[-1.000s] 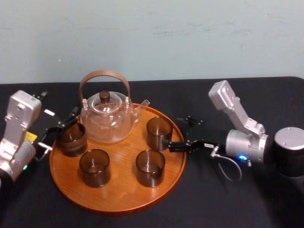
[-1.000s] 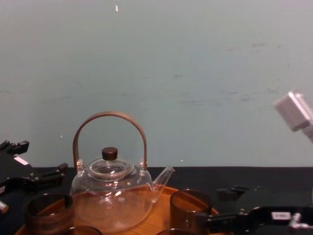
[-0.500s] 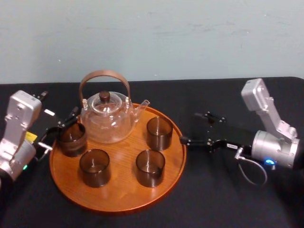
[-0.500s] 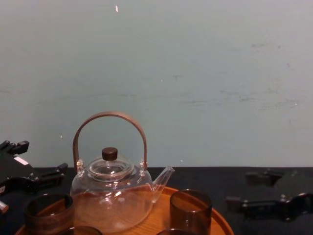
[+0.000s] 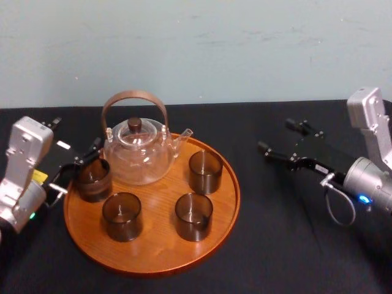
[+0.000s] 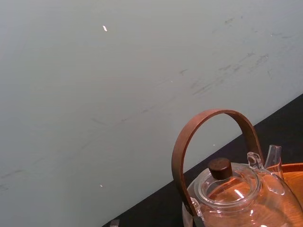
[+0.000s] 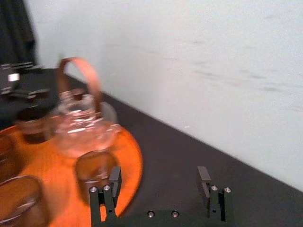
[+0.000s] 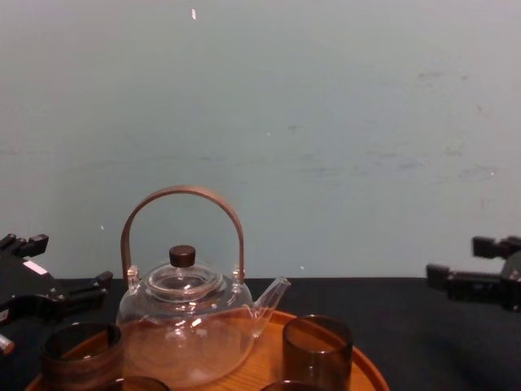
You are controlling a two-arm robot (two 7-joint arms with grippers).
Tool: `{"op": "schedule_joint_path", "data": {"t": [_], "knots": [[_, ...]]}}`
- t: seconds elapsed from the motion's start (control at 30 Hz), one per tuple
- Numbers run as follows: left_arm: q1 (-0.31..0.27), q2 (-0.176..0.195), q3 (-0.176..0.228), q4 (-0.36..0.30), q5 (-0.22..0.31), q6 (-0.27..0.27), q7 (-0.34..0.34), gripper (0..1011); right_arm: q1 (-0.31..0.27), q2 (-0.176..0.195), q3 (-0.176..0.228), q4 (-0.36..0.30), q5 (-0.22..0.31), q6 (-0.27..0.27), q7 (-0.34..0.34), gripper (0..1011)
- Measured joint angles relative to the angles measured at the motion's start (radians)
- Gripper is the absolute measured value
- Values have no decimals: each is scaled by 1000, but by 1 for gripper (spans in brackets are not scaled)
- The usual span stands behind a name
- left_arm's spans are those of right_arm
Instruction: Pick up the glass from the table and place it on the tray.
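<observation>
Head view: four dark glasses stand upright on the tray [image 5: 153, 248]. The glass [image 5: 205, 171] nearest the right arm stands at the tray's right-back part, just inside the rim and beside the spout of the glass teapot [image 5: 138, 153]. Nothing grips it. The front-right glass [image 5: 194, 215] and front-left glass [image 5: 121, 215] stand nearer the robot, and the back-left glass [image 5: 93, 179] stands by the left rim.

The right gripper [image 5: 275, 135] is well apart from the tray, over the black table [image 5: 275, 245], its fingers spread wide with nothing between them. The right wrist view shows the same gap, with the tray and glass beyond the right gripper [image 7: 158, 175].

The left gripper [image 5: 78, 165] sits at the tray's left edge, fingers apart, just beside the back-left glass. I cannot tell whether it touches it.

I see no glass on the table itself, so the placing looks done. What seems left is for the right arm to clear off and park.
</observation>
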Motion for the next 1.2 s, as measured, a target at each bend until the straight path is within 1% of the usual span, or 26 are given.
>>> {"op": "schedule_joint_path", "data": {"t": [0.23,0.4,0.6,0.8,1.07,1.1,1.2], "knots": [[0,0,0,0,0,0,0,1001,-46,-29,52,-11,-43,-35,-106,1002],[0,0,0,0,0,0,0,1001,-76,-39,70,-14,-70,-63,-139,1002],[0,0,0,0,0,0,0,1001,-103,-54,82,0,-92,-98,-145,1002],[0,0,0,0,0,0,0,1001,-111,-75,88,31,-97,-122,-126,1002],[0,0,0,0,0,0,0,1001,-109,-98,98,58,-104,-132,-112,1002],[0,0,0,0,0,0,0,1002,-107,-105,101,63,-108,-132,-110,1002],[0,0,0,0,0,0,0,1001,-107,-104,101,63,-109,-132,-110,1002]]}}
